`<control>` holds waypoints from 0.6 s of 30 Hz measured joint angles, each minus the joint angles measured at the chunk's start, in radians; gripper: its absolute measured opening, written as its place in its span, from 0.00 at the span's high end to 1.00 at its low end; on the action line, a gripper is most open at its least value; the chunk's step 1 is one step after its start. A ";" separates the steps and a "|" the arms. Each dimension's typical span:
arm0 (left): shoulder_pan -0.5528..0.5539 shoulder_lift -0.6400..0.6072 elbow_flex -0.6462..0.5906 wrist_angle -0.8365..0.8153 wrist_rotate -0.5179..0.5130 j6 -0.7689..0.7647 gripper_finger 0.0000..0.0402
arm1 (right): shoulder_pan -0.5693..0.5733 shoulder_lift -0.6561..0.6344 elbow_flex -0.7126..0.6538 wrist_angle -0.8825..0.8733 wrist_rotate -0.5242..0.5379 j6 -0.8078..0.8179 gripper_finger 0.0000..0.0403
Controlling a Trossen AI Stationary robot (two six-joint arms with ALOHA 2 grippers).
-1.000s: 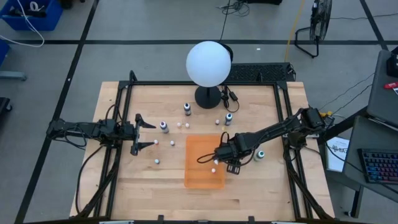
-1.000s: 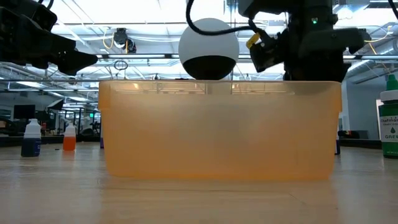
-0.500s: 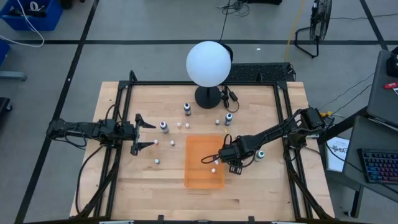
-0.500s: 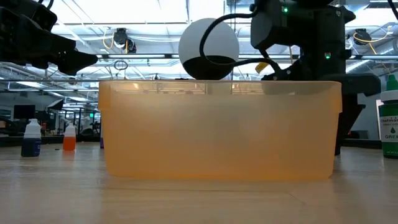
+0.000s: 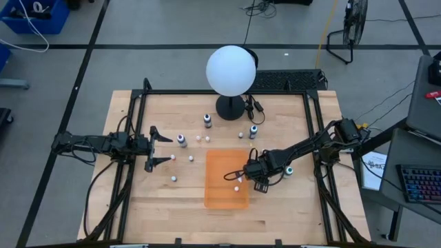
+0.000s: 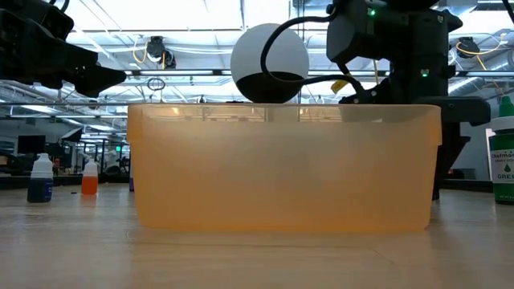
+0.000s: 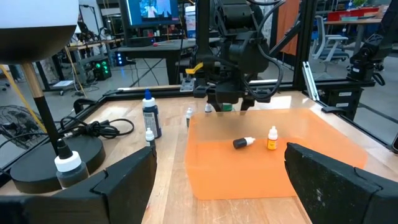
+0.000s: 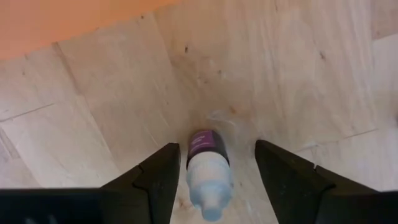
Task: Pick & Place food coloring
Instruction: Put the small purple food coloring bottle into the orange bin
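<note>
Two small food coloring bottles (image 7: pixel 272 138) sat inside the orange bin (image 5: pixel 219 165): one whitish with an orange body stood upright, one dark-bodied lay on its side (image 7: pixel 243 142). A purple-labelled bottle (image 8: pixel 206 171) stood just beside the bin's right wall. Others stood scattered left and behind it.

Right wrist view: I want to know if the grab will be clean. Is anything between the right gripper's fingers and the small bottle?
Nothing visible. The small bottle stands on bare wood between the right gripper's open fingers, beside the orange container.
</note>
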 joint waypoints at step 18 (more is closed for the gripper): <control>0.000 0.000 0.000 0.000 0.000 0.000 0.12 | -0.002 0.003 -0.002 -0.006 0.011 -0.040 0.86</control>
